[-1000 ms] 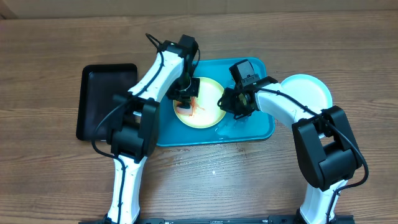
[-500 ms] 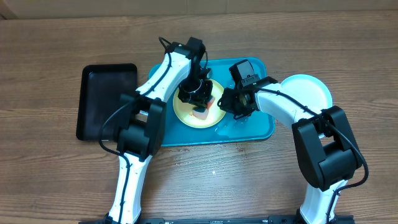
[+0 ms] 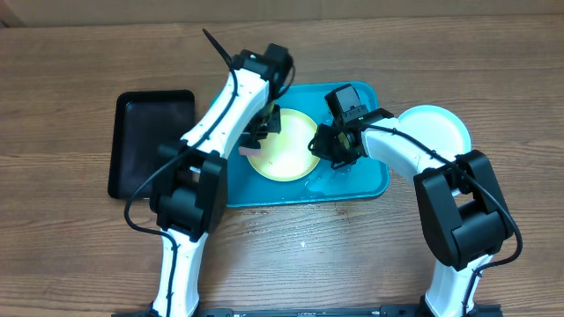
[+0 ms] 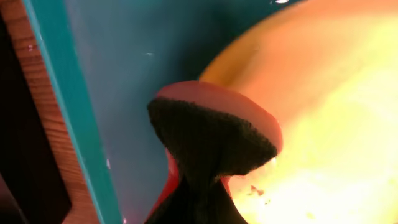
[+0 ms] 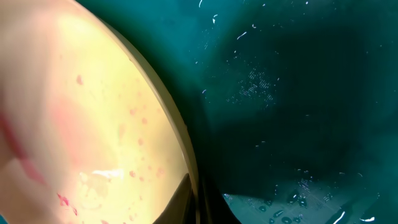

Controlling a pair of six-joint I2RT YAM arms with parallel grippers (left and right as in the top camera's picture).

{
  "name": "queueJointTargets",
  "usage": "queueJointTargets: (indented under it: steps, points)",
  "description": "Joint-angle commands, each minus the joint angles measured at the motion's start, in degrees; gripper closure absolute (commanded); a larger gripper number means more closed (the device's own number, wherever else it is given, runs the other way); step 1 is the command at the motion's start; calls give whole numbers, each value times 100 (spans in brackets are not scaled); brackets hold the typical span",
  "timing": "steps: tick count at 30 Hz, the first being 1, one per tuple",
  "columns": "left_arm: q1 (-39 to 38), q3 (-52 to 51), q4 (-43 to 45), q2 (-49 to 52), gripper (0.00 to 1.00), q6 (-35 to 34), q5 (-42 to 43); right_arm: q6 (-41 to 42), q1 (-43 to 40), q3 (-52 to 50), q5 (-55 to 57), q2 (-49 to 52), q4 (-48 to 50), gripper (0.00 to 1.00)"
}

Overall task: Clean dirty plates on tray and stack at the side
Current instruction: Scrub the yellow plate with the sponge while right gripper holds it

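Wooden table (image 3: 70,70), teal tray (image 3: 366,180), yellow-green plate (image 3: 291,154), sponge (image 4: 211,130)

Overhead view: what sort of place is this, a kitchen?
Likely a robot test bench, not a kitchen: two robot arms at a wooden table, over a yellow-green plate on a teal tray.

yellow-green plate (image 3: 288,154), teal tray (image 3: 368,181), red-black sponge (image 4: 211,134)

Robot lab workbench, wood-grain table (image 3: 70,255), two white-and-black arms (image 3: 225,101) based at its near edge
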Motion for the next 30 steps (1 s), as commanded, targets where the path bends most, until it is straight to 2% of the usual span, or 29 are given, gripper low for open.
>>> queueJointTargets:
  steps: [1, 8, 13, 18, 24, 27, 30]
  points:
    - [-317, -463, 393, -184, 96, -114, -236, -9, 72, -90, 101, 138, -55, 96]
    - [-621, -1561, 1569, -881, 96, -118, -282, -116, 72, -90, 101, 138, -66, 96]
    - [-402, -2566, 2398, -1523, 96, -120, -107, -114, 72, -90, 98, 138, -57, 96]
    - [-313, -3707, 3703, -1945, 96, 155, 291, -114, 72, -90, 96, 138, -42, 96]
    - [-356, -4317, 4592, -1867, 96, 520, 409, -114, 72, -90, 37, 138, 4, 96]
    - [-358, -4319, 4651, -1851, 96, 647, 442, -114, 72, -90, 37, 138, 4, 96]
    - [-369, -4242, 4640, -1853, 96, 1145, 1060, -114, 72, -90, 37, 138, 4, 96]
